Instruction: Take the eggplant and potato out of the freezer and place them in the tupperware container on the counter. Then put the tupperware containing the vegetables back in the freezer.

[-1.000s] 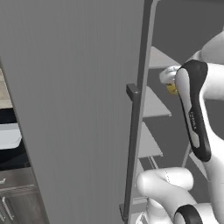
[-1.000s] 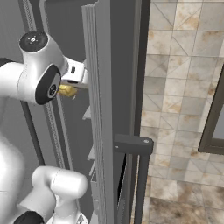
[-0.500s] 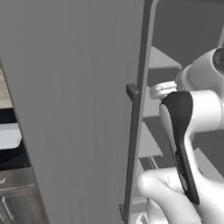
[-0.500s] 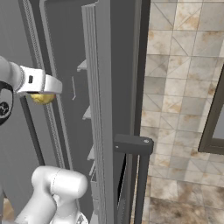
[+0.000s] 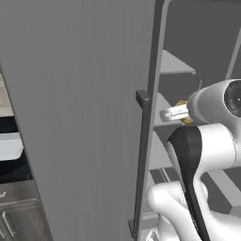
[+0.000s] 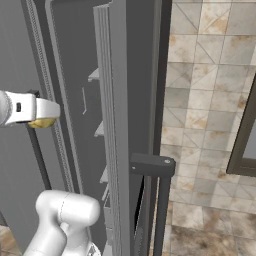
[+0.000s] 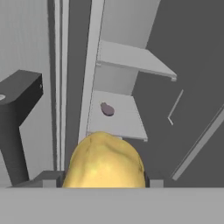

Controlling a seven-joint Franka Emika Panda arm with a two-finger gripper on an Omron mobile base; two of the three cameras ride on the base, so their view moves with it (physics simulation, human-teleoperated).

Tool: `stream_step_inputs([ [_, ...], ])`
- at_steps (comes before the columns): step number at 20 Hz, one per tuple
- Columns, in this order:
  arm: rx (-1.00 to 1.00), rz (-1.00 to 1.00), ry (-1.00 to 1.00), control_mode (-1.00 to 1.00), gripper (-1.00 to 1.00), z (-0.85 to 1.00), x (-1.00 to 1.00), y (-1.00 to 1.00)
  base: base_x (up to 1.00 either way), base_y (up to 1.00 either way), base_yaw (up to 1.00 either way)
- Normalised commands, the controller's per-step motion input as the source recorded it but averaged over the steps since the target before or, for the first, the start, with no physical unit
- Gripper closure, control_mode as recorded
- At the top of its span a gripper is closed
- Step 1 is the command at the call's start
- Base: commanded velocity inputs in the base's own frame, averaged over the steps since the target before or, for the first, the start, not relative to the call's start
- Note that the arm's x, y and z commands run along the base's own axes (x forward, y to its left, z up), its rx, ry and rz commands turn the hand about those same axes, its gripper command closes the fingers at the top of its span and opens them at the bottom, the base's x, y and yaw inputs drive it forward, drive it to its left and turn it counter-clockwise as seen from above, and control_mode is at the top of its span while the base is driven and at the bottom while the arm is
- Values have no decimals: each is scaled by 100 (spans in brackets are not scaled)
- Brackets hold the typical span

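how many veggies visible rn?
2: the potato sits in the end effector; the eggplant lies on a freezer shelf beyond. Others may be hidden.

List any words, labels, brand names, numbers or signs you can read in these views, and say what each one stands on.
None: no readable text anywhere.
The freezer door, its handle and the inner shelves are plain grey, with no label.
The potato in the gripper and the eggplant on a shelf carry no marks.
The wall tiles show only a marbled pattern.
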Motion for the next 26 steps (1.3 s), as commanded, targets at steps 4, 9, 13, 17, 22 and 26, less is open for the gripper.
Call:
stream_step_inputs([
  [4, 0, 0, 4, -100, 100, 0, -13, 0, 0, 0, 0],
  [9, 0, 0, 5, -100, 100, 0, -1, 0, 0, 0, 0],
  [13, 0, 0, 1, 100, 100, 0, -9, 0, -11, 0, 0],
  [17, 0, 0, 0, 100, 100, 0, 0, 0, -87, 19, 0],
  [22, 0, 0, 0, 100, 100, 0, 0, 0, -99, 57, 0],
  [26, 0, 0, 0, 100, 100, 0, 0, 0, -56, 87, 0],
])
